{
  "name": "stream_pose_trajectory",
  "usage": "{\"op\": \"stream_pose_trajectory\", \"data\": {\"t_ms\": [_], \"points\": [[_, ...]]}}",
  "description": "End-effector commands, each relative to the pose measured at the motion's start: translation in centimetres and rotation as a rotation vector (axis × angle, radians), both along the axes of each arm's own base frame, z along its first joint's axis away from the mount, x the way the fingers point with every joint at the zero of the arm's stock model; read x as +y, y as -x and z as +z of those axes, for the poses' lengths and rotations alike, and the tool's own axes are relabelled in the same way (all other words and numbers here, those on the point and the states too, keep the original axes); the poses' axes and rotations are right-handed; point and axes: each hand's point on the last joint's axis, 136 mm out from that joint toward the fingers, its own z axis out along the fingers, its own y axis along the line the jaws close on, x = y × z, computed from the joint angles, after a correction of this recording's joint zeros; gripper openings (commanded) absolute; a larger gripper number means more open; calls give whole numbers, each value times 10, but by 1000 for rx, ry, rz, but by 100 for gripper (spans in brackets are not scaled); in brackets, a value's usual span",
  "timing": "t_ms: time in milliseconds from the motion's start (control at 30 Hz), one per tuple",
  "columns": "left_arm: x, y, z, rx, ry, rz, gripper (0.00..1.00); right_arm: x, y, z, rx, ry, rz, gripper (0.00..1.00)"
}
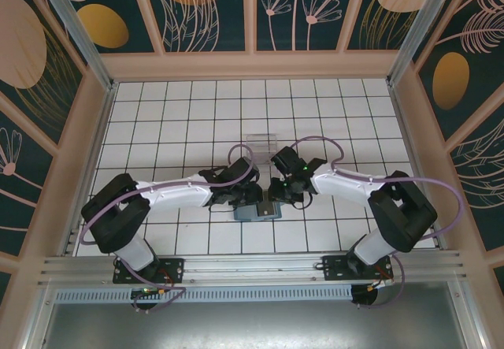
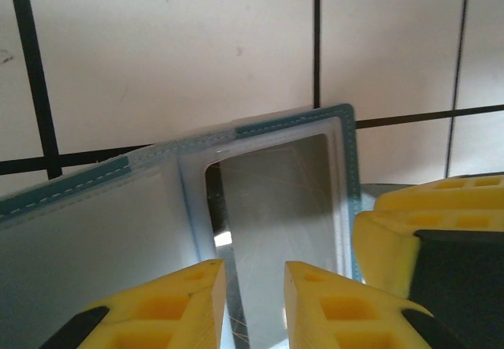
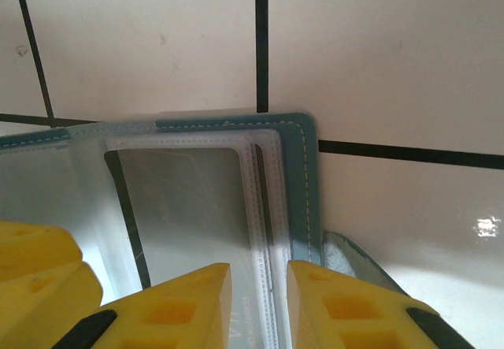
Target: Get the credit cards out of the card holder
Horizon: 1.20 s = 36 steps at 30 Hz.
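Wide white-tiled table [image 1: 173,120], and both arms are folded in toward its middle, the left arm [image 1: 169,191] and the right arm [image 1: 346,183] almost nose to nose. Just beyond them sits a clear plastic tray [image 1: 261,142]. Right under the wrists, nearer the bases, lies the teal card holder [image 1: 256,212], opened out with its pale inside and clear window pocket facing up.

Now the left hand [image 2: 252,274]: yellow fingers narrowly apart, the window panel running into the gap. The right hand [image 3: 258,274] does the same at the other corner, close to the stitched teal edge. Whether either hand truly bites the panel, I cannot tell, as the frame edge cuts off the contact.

My read: this is the bracing step, holder spread, no credit cards out yet. Next, one hand should pin the holder while the other finds a card edge. Whether a card sits behind that cloudy window is hard to make out.
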Motion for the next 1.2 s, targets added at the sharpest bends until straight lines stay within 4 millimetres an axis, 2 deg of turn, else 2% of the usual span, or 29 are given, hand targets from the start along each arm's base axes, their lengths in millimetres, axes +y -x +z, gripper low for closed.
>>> {"op": "stream_pose_trajectory", "data": {"t_ms": [0,400,900,1067,1167], "points": [[3,4,-9,12,-22,-17,27,-1,1,-9,13,7,17,26],[16,8,-21,31,-65,1,28,-8,8,-26,47,32,16,23],[14,9,-32,51,-98,-16,27,-8,9,-23,42,24,6,21],[22,9,-33,44,-134,-2,27,-7,10,-22,44,18,5,20],[23,7,-30,34,-133,2,28,-6,11,-23,45,21,9,23]]}}
